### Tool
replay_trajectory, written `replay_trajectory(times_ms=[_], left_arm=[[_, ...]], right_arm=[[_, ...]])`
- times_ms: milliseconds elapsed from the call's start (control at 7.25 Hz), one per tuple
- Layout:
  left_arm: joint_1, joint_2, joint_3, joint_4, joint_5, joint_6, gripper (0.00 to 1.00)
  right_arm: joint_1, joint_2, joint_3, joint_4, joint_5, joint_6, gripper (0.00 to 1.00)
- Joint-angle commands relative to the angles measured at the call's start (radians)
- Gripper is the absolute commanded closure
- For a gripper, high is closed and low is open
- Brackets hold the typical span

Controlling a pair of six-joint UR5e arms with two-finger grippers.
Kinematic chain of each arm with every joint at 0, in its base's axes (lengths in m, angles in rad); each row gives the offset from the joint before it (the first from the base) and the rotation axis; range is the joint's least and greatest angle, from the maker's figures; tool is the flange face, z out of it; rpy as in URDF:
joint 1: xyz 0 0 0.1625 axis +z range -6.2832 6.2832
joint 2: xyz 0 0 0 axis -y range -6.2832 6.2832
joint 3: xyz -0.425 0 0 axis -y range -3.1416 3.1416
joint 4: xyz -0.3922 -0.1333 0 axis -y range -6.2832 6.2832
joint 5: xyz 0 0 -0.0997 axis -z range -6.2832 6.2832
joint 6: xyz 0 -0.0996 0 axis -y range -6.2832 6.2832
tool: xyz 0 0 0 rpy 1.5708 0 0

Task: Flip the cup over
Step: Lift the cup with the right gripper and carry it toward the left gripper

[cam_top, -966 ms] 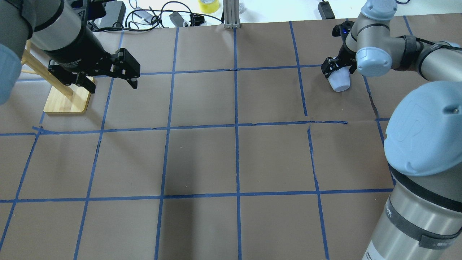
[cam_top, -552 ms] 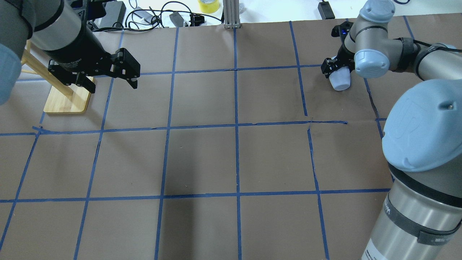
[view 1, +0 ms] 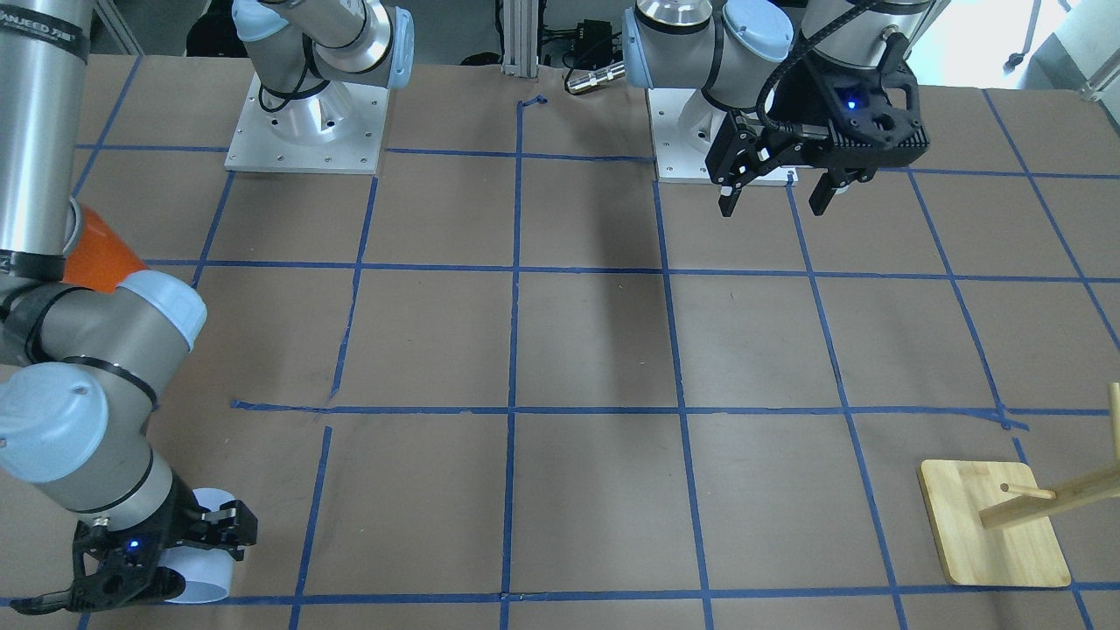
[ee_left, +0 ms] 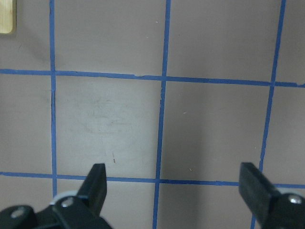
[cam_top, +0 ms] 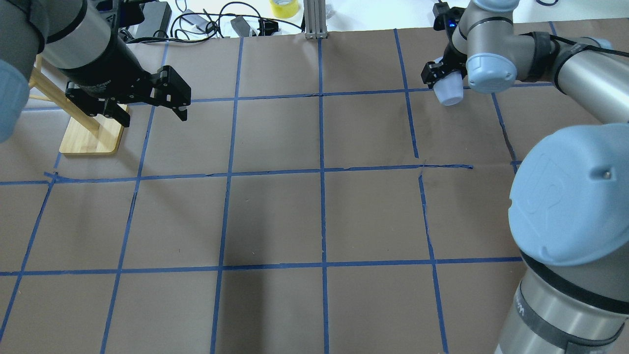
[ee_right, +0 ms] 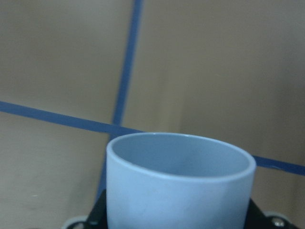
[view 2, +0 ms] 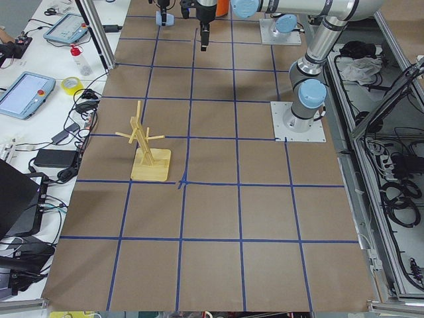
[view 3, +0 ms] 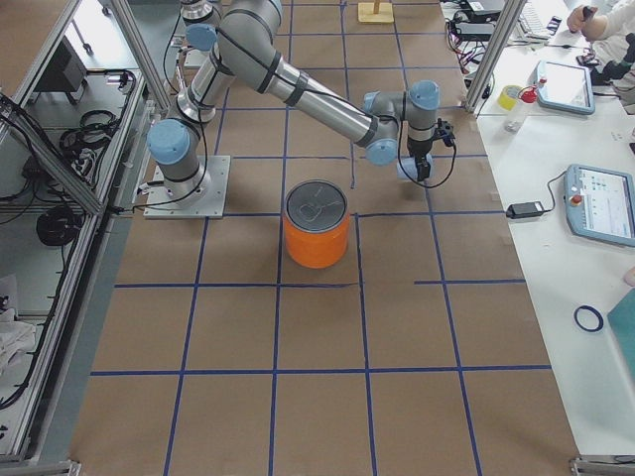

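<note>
The cup (cam_top: 449, 92) is a small pale bluish-white tumbler, held tilted in my right gripper (cam_top: 441, 80) at the table's far right. My right gripper is shut on the cup's base end. In the right wrist view the cup (ee_right: 178, 186) has its open mouth pointing away from the gripper. It also shows in the front view (view 1: 206, 573) at the lower left, with the right gripper (view 1: 199, 544) around it. My left gripper (cam_top: 153, 115) is open and empty above the far left of the table, also seen in the left wrist view (ee_left: 174, 186) and the front view (view 1: 774, 203).
A big orange can (view 3: 317, 223) with a silver top stands near the right arm; it peeks out behind that arm in the front view (view 1: 96, 254). A wooden peg rack (cam_top: 91, 135) stands at the far left. Cables and yellow tape (cam_top: 284, 7) lie beyond the far edge.
My right gripper has carried the cup toward the table's far edge and a little to the left. The left arm has not moved.
</note>
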Motion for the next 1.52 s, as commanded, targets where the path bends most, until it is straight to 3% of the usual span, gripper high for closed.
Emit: replay_trajectory(times_ms=[0,138,414,690,828,1103,1379], left_arm=[[0.000,0.000,0.000,0.000,0.000,0.000,0.00],[0.000,0.000,0.000,0.000,0.000,0.000,0.00],[0.000,0.000,0.000,0.000,0.000,0.000,0.00],[0.000,0.000,0.000,0.000,0.000,0.000,0.00],[0.000,0.000,0.000,0.000,0.000,0.000,0.00],[0.000,0.000,0.000,0.000,0.000,0.000,0.00],[0.000,0.000,0.000,0.000,0.000,0.000,0.00]], right_arm=[[0.208,-0.014,-0.011,-0.026,-0.003,-0.048,0.69],[0.285,-0.009,-0.008,-0.089,-0.005,-0.114,0.69],[0.408,-0.011,0.002,-0.094,-0.009,-0.388,0.69],[0.514,0.038,0.008,-0.147,-0.036,-0.496,0.68],[0.554,0.049,0.011,-0.164,-0.090,-0.507,0.67],[0.568,0.058,0.036,-0.166,-0.128,-0.703,0.67],[0.568,0.069,0.074,-0.171,-0.128,-0.769,0.59]])
